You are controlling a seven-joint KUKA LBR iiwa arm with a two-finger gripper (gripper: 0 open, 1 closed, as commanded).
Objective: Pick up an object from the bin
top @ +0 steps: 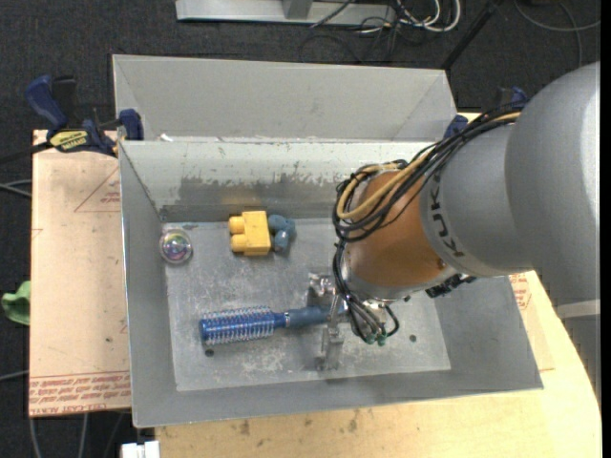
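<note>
A blue hairbrush (253, 323) lies along the bin's front, bristle head to the left, handle pointing right. My gripper (328, 337) reaches down at the handle's right end, its metal fingers right at the handle tip; whether they close on it is unclear. A yellow toy block with a blue-grey piece (256, 233) rests toward the back, left of the arm. A small shiny round thing (176, 246) lies at the back left.
The arm with its orange cover and cables hangs over the right half of the bin, hiding the floor beneath. Bare floor lies between the brush and the yellow block.
</note>
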